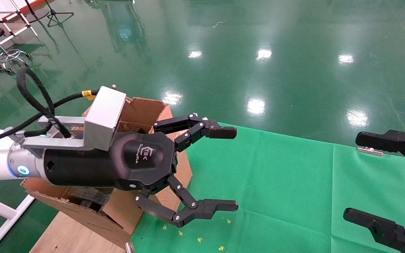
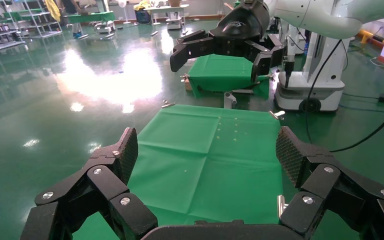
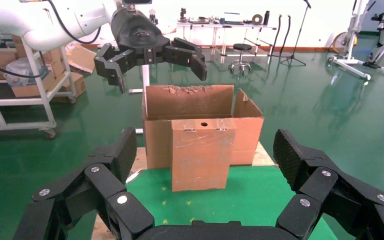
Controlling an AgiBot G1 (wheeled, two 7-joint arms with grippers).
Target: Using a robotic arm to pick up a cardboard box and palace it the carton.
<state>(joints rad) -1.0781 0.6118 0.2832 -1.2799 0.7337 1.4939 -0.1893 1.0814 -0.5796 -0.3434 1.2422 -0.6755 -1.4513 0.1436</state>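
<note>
**Both grippers empty, box in sight**

Spread wide and empty, my left gripper (image 1: 229, 168) hangs above the carton (image 3: 200, 127), beside the green cloth (image 1: 294, 182). Right gripper (image 1: 359, 177) waits opposite, likewise agape. Small cardboard box: visible, standing in front of the carton.

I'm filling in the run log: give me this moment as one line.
left gripper: open, empty, beside carton | right gripper: open, empty, over green cloth | cardboard box: in view
</note>
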